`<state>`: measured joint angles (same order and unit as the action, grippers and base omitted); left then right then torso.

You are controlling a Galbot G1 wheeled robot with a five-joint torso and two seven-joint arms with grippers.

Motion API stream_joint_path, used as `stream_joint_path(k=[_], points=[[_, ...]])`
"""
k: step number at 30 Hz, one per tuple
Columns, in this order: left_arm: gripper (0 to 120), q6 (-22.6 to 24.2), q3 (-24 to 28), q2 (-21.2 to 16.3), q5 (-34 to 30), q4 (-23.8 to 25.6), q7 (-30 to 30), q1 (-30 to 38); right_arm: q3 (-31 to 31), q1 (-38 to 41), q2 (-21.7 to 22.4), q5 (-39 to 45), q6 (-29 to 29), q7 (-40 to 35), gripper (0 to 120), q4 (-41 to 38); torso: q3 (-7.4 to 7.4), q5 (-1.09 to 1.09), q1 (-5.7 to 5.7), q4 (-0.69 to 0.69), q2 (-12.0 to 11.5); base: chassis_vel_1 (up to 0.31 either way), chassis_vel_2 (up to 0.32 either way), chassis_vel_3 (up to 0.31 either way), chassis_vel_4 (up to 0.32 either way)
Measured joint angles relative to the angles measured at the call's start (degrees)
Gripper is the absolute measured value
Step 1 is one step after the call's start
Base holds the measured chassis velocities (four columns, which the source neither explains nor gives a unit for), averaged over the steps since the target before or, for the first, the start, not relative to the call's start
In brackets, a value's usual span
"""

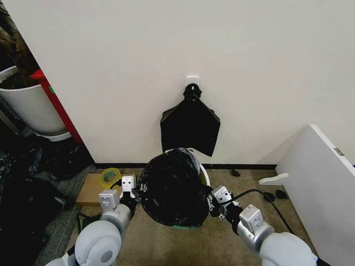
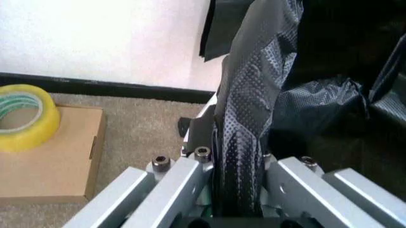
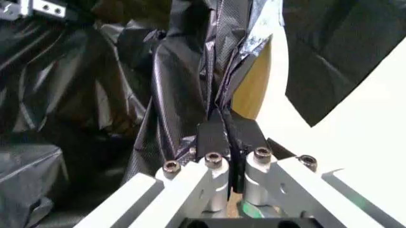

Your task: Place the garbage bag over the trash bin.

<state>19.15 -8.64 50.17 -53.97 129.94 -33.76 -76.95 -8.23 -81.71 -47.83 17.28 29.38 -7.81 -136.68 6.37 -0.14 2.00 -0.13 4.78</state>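
Both arms sit lowest in the head view, one each side of the bin. Left tool (image 1: 135,191) is pinched on a fold of the garbage bag (image 1: 172,188) at its left edge; the left wrist view shows film running down between the pressed-together pads. Right tool (image 1: 211,200) is likewise clamped on the bag's right edge; the right wrist view shows bunched plastic nipped at the tips.

Bag: thin, glossy, crinkly film. I'd judge it near weightless, fully limp, slippery and easy to tear if stretched hard over a rim. Best held at the mouth hem, opposite sides, as it is held now.

It's spread open over the trash bin (image 1: 204,173) on the floor by the wall; only a sliver of white rim shows at the back right. Can't tell how far down the hem sits. Bag interior looks empty, just dark folds.

Nearby: flat black bag bundle (image 1: 190,124) on the wall above, yellow tape roll (image 2: 25,116) on a cardboard box (image 2: 51,156) left of the bin.
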Motion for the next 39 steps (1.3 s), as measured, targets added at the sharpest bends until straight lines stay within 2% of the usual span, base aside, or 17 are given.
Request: stream_joint_path(k=[14, 19, 24, 31, 33, 36, 37, 39], points=[[0, -1.4, -0.3, 0.2, 0.3, 0.0, 1.2, -0.5, -8.7, -1.4, 0.9, 2.9, -1.7, -1.6, 0, 1.8, 0.00, 0.00, 0.00, 0.00, 0.0, 0.000, 0.000, 0.000, 0.000], [0, -2.1, -0.5, 0.2, 0.1, 0.4, 2.1, -0.8, -9.1, -0.6, 1.1, 3.7, -3.7, 0.4, 0, 5.5, 0.00, 0.00, 0.00, 0.00, 0.0, 0.000, 0.000, 0.000, 0.000], [0, -2.6, -1.1, 0.1, -0.7, 1.3, 3.1, -1.4, -8.7, 1.5, 0.9, 11.7, -7.1, 2.8, 0, 11.8, 0.00, 0.01, 0.00, 0.01, 0.0, 0.000, 0.000, 0.000, 0.000], [0, -2.6, -1.0, 0.1, -1.0, 1.5, 3.2, -1.4, -8.3, 1.5, 0.2, 15.0, -9.2, 4.0, 0, 13.0, 0.00, 0.00, 0.00, 0.00, 0.0, 0.000, 0.000, 0.000, 0.000], [0, -2.6, -1.0, 0.2, -1.0, 1.1, 3.2, -1.3, -8.5, 1.0, 0.2, 15.2, -9.3, 4.2, 1, 12.2, 0.00, 0.00, 0.00, 0.00, 0.0, 0.000, 0.000, 0.000, 0.000], [0, -2.6, -1.1, 0.3, -1.1, 0.0, 3.2, -1.3, -9.8, -0.1, 0.0, 16.0, -9.4, 4.3, 16, 11.3, 0.00, -0.01, 0.00, 0.00, 0.0, 0.000, 0.000, 0.000, 0.000], [0, -2.6, -1.1, 0.3, -1.1, 0.0, 3.2, -1.3, -9.8, -0.1, 0.0, 16.0, -9.4, 4.3, 16, 11.3, 0.00, -0.01, 0.00, 0.00, 0.0, 0.000, 0.000, 0.000, 0.000], [0, -2.7, -1.4, 0.3, -1.4, -1.0, 3.3, -1.2, -12.2, -0.9, -0.1, 17.9, -9.5, 4.3, 25, 11.3, 0.00, 0.00, 0.00, 0.00, 0.0, 0.000, 0.000, 0.000, 0.000]])
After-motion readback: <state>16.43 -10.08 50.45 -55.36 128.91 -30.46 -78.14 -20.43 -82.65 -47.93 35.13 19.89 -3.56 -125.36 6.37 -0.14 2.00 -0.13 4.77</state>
